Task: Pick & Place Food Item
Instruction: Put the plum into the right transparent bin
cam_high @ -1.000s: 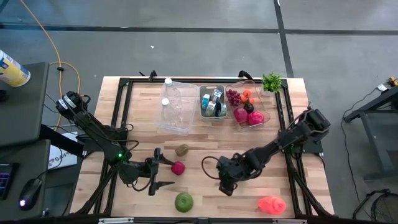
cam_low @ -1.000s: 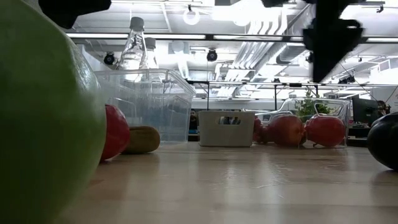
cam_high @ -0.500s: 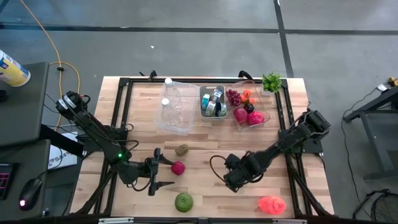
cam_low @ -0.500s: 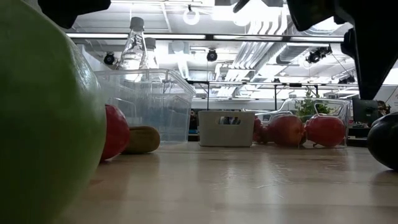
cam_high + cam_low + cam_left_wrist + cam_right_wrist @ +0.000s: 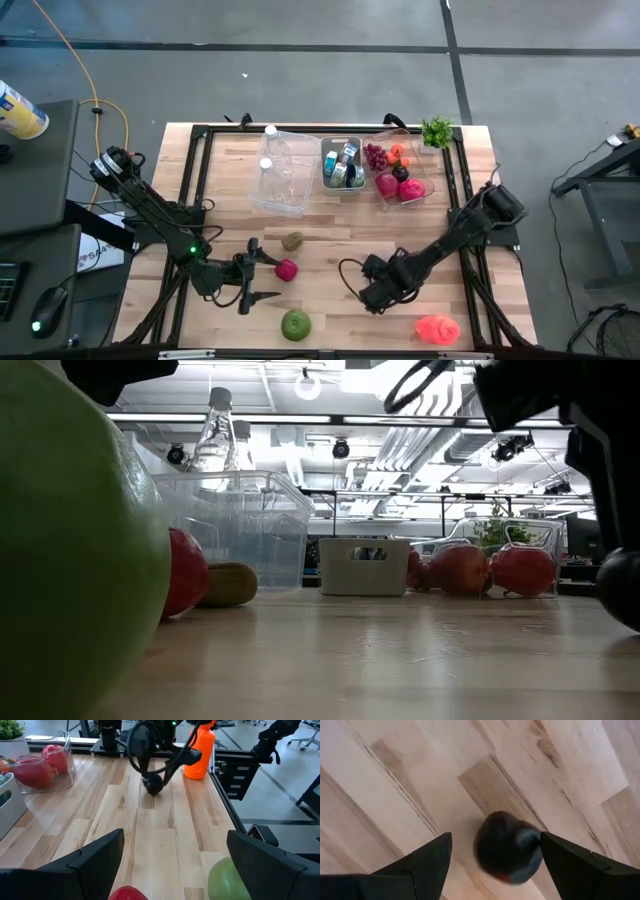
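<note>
From where I stood, the small grey rectangular bin [image 5: 341, 163] at the far middle of the wooden table [image 5: 330, 238] served as my marker. To its left sat a clear plastic tub [image 5: 283, 172] holding two clear bottles [image 5: 267, 165]. Nearer me and left of the bin, the left gripper [image 5: 256, 285] was held well above the boards with its fingers spread wide and nothing between them. A small red round fruit [image 5: 287, 269] sat just beside it, a brownish oval kiwi [image 5: 292, 241] lay a little farther back toward the bin, and a large green apple [image 5: 296, 324] rested near the front edge.

Right of the bin stood a clear container [image 5: 398, 170] with red fruit, grapes and something orange inside, and a green leafy sprig [image 5: 437, 131] sat at the far right corner.

Forward and slightly right of the bin, the right gripper [image 5: 374, 298] hung directly above a small dark, nearly black round fruit [image 5: 509, 847] that lay on the bare wood. Its fingers [image 5: 415, 865] were parted, one on each side of the fruit and not touching it. Farther right, near the front edge, lay a bright pink-orange plastic item [image 5: 437, 328].
</note>
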